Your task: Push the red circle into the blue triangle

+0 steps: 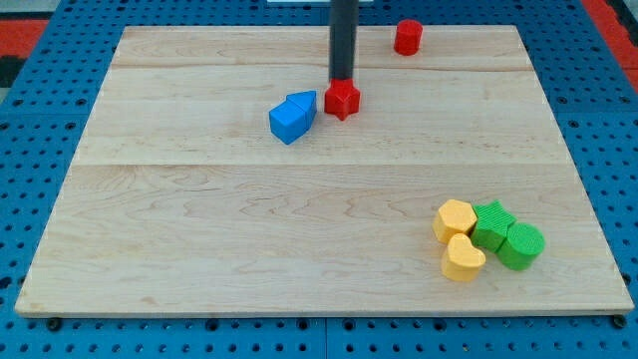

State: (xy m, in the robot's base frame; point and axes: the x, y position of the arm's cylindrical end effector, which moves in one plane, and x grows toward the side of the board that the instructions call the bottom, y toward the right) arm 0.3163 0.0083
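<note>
My tip (342,80) is a bare rod with no jaws, so there is nothing to open or close; it stands near the bench's (199,249) top edge, about midway along, touching the top of a red star (342,99). Just to the view's left of that star sit two blue blocks, a cube (288,122) with a second blue block (303,102) behind it, which I take for the triangle, though its shape is hard to tell. The red circle (408,37) stands well apart, at the top edge toward the right corner, untouched. A yellow and green cluster (486,237) lies near the bottom right corner. I judge the task barely begun: the circle must yet travel leftward and down to the triangle, past the star.
</note>
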